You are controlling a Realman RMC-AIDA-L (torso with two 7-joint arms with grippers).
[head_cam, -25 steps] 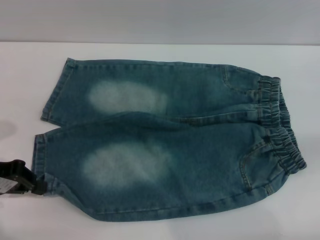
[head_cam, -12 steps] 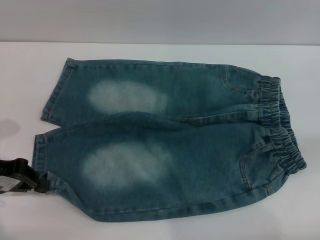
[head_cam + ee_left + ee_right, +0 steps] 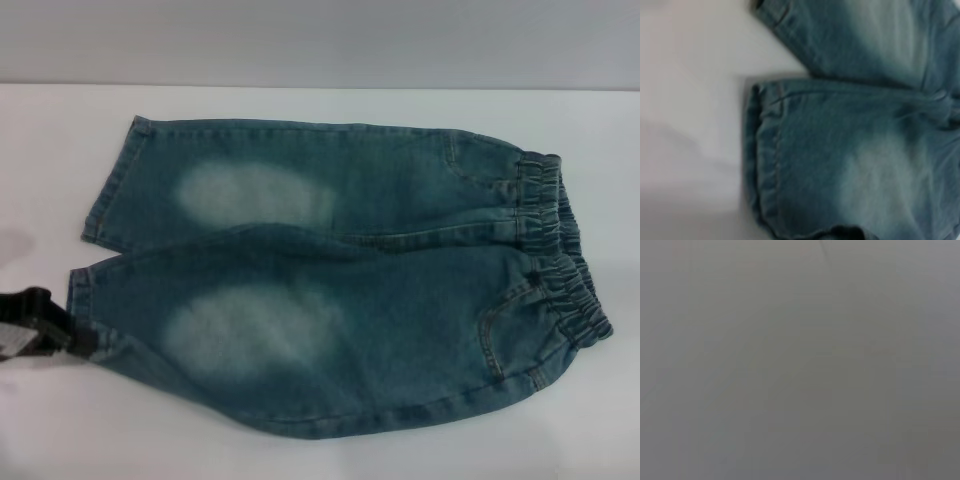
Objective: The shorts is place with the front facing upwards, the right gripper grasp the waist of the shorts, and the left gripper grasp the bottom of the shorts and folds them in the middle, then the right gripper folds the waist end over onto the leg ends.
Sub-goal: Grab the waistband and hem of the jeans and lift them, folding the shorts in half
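Shorts lie flat, front up, on white table, centre of the head view. Waist of the shorts at 3 o'clock, bottom of the shorts at 9 o'clock. Left gripper sits at 8 o'clock, touching the near leg's hem corner; the hem there looks pulled up slightly. Jaw state: closed on the hem. Left wrist view shows near leg hem against table. Right gripper not visible anywhere.
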